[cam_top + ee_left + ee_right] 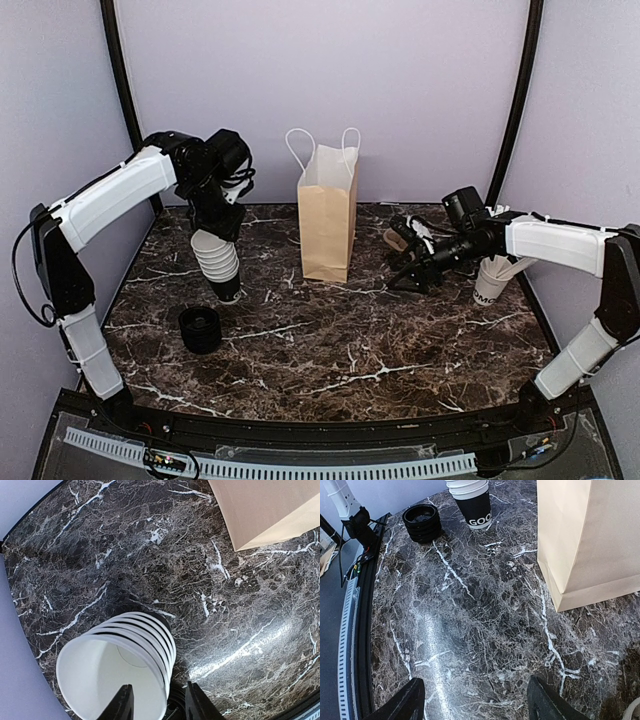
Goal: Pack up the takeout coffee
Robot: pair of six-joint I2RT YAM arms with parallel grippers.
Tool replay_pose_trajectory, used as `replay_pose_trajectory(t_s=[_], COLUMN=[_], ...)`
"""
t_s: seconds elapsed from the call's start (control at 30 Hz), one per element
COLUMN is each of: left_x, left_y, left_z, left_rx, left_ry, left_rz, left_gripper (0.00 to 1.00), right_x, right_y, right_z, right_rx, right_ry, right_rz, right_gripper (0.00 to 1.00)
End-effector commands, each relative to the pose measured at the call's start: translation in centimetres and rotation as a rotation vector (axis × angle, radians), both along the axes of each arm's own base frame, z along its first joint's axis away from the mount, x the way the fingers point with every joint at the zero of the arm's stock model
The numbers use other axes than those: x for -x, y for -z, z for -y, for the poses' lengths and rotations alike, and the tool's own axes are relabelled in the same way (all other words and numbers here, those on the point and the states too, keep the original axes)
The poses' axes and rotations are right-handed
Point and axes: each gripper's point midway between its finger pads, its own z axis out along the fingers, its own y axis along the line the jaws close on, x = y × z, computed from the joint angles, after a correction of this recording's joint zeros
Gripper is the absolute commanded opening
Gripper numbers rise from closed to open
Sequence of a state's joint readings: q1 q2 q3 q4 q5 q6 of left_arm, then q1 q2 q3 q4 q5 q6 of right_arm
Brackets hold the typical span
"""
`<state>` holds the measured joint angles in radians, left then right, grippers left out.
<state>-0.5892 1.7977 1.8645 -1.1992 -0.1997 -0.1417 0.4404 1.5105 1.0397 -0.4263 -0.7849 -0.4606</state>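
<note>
Left gripper point(159, 692) fingers, parted, straddle the rim of the cup stack point(220, 262) near the tabletop's point(330, 340) left edge. Right gripper point(475, 685) hovers spread and empty near the paper bag point(327, 225).

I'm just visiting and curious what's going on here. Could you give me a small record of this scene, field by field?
Surface: dark marble table
Centre back: brown paper bag, standing, handles up
Left: stack of cups, mostly white, black near the bottom, no lids
Near left: black lids, stacked, apart from the cups
Right: white cup with stirrers in it
Left gripper: open, one finger inside the top cup, one outside its rim
Right gripper: open, empty, low over the table, to the right of the bag
</note>
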Motion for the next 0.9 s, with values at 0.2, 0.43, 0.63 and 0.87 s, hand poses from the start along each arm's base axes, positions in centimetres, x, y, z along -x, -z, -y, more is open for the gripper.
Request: replay_pose_trajectory(t_s=[0.2, 0.43, 0.63, 0.87], left_x=[0.0, 0.1, 0.0, 0.0], left_y=[-0.1, 0.2, 0.5, 0.6], left_z=[0.0, -0.2, -0.3, -0.5], left_rx=[0.006, 0.015, 0.014, 0.003], left_ry=[-0.029, -0.045, -0.049, -0.053], left_rz=[-0.020, -0.043, -0.049, -0.054], left_gripper=[0.35, 0.26, 0.20, 0.07], right_x=[0.2, 0.3, 0.3, 0.4], right_y=[-0.5, -0.6, -0.8, -0.6], right_z=[-0.2, -0.3, -0.3, -0.2], right_rx=[-0.008, -0.016, -0.015, -0.008], right_ry=[-0.017, -0.025, -0.026, -0.026], right_rz=[0.043, 0.036, 0.045, 0.047], right_gripper=[0.71, 0.71, 0.71, 0.71])
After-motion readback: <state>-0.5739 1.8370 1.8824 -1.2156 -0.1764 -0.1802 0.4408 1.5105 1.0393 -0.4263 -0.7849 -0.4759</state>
